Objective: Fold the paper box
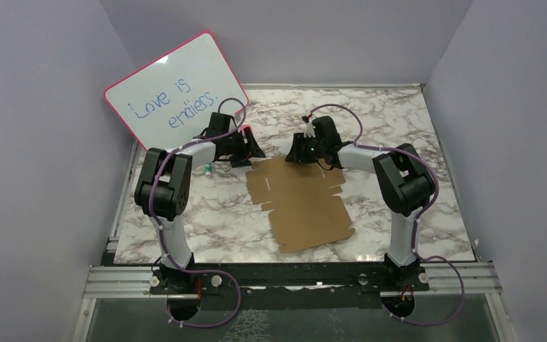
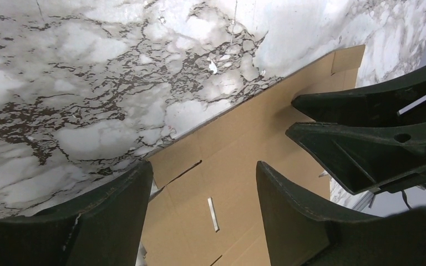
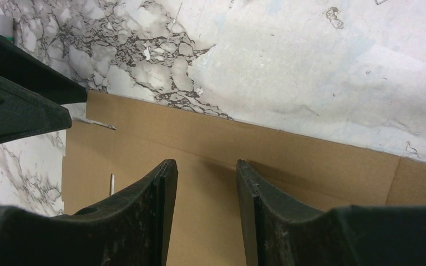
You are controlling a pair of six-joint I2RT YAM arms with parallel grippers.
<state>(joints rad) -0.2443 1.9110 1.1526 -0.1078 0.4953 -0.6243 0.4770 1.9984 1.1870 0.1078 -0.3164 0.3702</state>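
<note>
The pink-rimmed whiteboard (image 1: 174, 89) leans at the far left against the left wall (image 1: 35, 142), its lower edge close behind the left arm. A small white-and-green object (image 1: 206, 169) lies on the marble table (image 1: 199, 221) just left of the left gripper (image 1: 246, 151). From that wrist's view its fingers (image 2: 111, 221) stand wide apart with nothing between them, over the far-left corner of the paper box (image 1: 303, 203). I cannot tell whether they touch it.

The box is a flat brown sheet lying mid-table, slightly askew, its long sides running from far left to near right. Notched tabs jut from its left and right edges, and a short slit shows near the far-left corner. Its far edge is a straight line against the marble. Bare marble shows on the left, on the right and beyond the far edge.

The right gripper (image 1: 298, 153) sits over the far edge, right of the left gripper and close to it. Its fingers (image 3: 144, 210) are moderately apart and grip nothing, with the sheet below them. The right wall (image 1: 513, 107) stands well apart from the sheet.
</note>
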